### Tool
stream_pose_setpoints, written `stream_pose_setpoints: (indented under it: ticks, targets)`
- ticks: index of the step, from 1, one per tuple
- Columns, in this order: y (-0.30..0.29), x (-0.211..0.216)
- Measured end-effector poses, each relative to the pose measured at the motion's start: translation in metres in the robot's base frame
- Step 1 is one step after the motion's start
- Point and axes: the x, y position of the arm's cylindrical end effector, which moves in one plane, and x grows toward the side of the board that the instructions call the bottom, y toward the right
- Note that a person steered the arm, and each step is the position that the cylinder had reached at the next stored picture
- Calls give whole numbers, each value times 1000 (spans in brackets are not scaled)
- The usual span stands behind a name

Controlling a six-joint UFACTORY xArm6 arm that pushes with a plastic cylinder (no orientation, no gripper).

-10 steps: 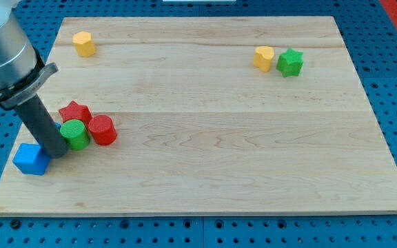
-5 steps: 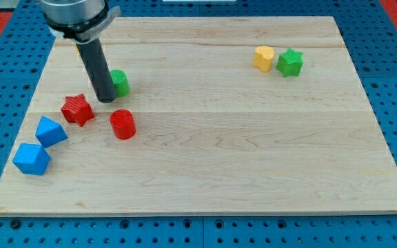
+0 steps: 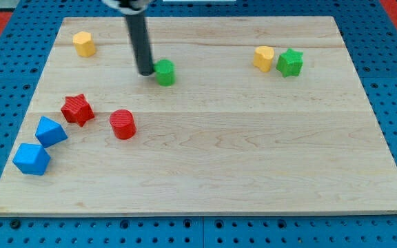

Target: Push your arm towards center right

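- My tip (image 3: 146, 71) is the thing to move. It sits near the view's top, left of the middle, touching the left side of the green cylinder (image 3: 165, 71).
- It is a plain rod with nothing to open or pinch.
- Slide right and a bit down, toward the board's (image 3: 253, 172) right middle.
- The green cylinder will probably ride along; stay below the yellow block (image 3: 264, 58) and green star (image 3: 289, 63).

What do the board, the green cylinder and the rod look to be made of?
Board: pale wood, matte, with visible grain and plank seams. Green cylinder: probably plastic, uniform saturated colour, slightly ridged look, possibly printed. Rod: dark, smooth, metal or plastic, cannot tell; my tip sits just at the cylinder's left side in the view.
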Motion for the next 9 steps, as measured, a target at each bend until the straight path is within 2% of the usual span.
stream_pose_setpoints:
  ticks: [2, 4, 7, 9]
  targets:
    - [97, 12]
    - [109, 55]
    - [240, 57]
    - [235, 57]
